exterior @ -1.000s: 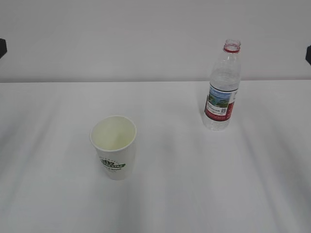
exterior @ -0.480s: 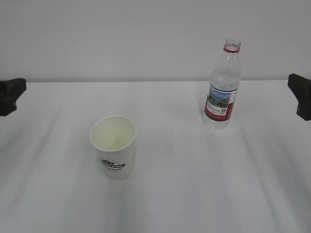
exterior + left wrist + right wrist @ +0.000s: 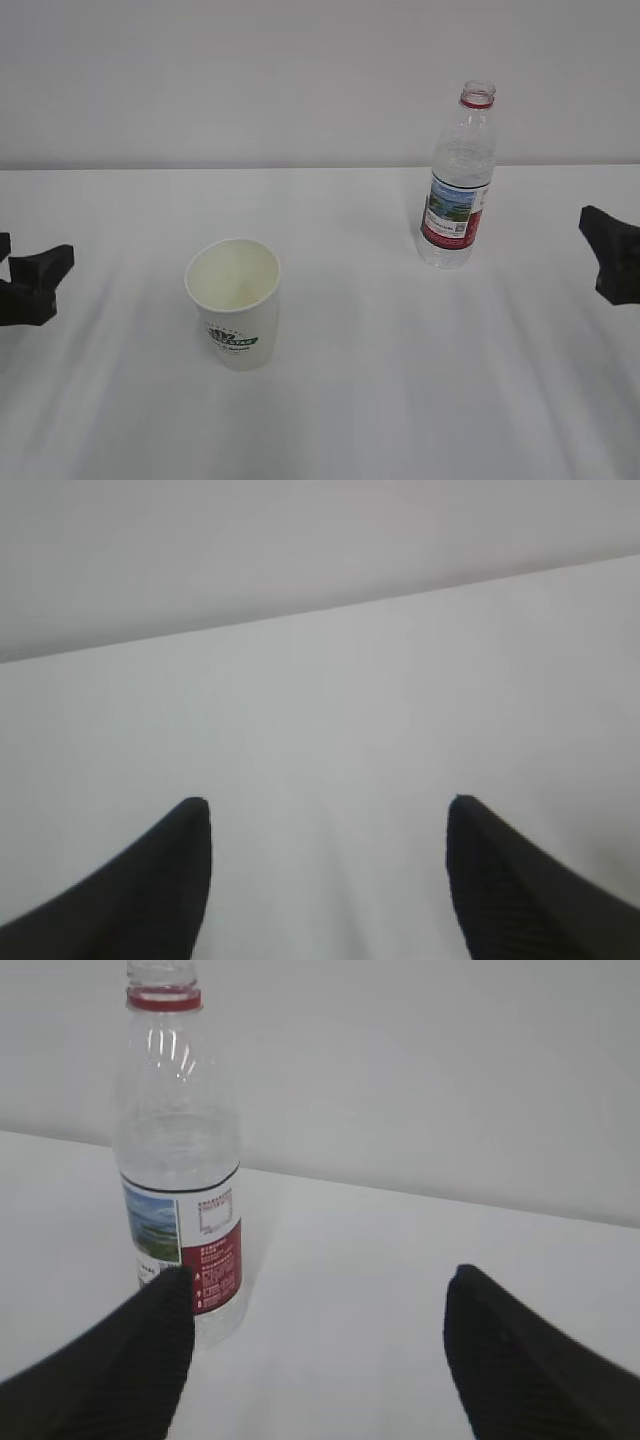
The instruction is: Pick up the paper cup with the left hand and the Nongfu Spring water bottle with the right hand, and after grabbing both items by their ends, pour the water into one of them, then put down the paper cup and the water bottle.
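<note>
Left of centre in the exterior view, the cup (image 3: 234, 303) stands upright on the white worktop (image 3: 380, 380). It is tapered white paper with a rolled rim, a cream inside and a dark green round logo low on its wall. Nothing touches it.

Upper right in that view stands the bottle (image 3: 459, 180), well apart from the cup and taller than it. It is clear ribbed plastic, capless, with a red ring at the neck and a label that is red below and shows a blue-green landscape above. The right wrist view shows it at the left of the frame (image 3: 178, 1160), upright, with small white print on the red band; whether it holds any water I cannot tell.

At the far left edge of the exterior view the left hand (image 3: 30, 285) shows only as black, blunt-pointed fingers, apart from the cup. In its wrist view two black curved fingertips rise from the bottom edge with bare worktop between them (image 3: 328, 810): the jaws stand wide and hold nothing.

At the far right edge the right hand (image 3: 612, 262) is a black angular shape, apart from the bottle. Its wrist view shows the jaws wide apart (image 3: 318, 1278) and empty, the bottle just behind the left finger.
</note>
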Tool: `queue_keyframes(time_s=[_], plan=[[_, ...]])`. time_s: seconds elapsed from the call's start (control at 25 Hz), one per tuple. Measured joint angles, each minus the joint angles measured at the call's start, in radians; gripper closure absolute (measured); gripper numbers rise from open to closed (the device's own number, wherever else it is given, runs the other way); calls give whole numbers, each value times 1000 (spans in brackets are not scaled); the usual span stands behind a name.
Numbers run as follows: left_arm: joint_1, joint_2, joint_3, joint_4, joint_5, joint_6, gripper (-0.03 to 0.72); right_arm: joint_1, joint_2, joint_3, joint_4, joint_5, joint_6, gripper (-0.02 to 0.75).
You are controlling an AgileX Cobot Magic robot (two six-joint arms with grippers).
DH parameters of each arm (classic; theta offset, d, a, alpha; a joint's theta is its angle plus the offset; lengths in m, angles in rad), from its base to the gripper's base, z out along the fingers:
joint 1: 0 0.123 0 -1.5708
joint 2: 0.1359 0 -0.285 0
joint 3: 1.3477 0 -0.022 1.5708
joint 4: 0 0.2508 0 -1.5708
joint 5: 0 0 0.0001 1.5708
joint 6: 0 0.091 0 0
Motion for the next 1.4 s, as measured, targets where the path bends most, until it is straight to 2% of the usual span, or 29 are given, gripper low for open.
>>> queue_keyframes(time_s=[0.16, 0.32, 0.52, 0.72, 0.92, 1.4], plan=[[0, 108, 66, 2, -169, 0, 156, 0, 100, 61, 0, -156, 14, 149], [0, 198, 148, 3, -226, 0, 157, 0, 226, 126, -17, -290, 17, 150], [0, 221, 201, 31, -231, 0, 157, 0, 300, 156, -49, -306, 20, 150], [0, 221, 205, 55, -239, 0, 165, 0, 304, 158, -81, -313, 24, 150], [0, 221, 184, 126, -242, 0, 171, 0, 304, 158, -90, -315, 26, 150], [0, 221, 177, 137, -245, 0, 171, 0, 304, 158, -97, -316, 26, 150]])
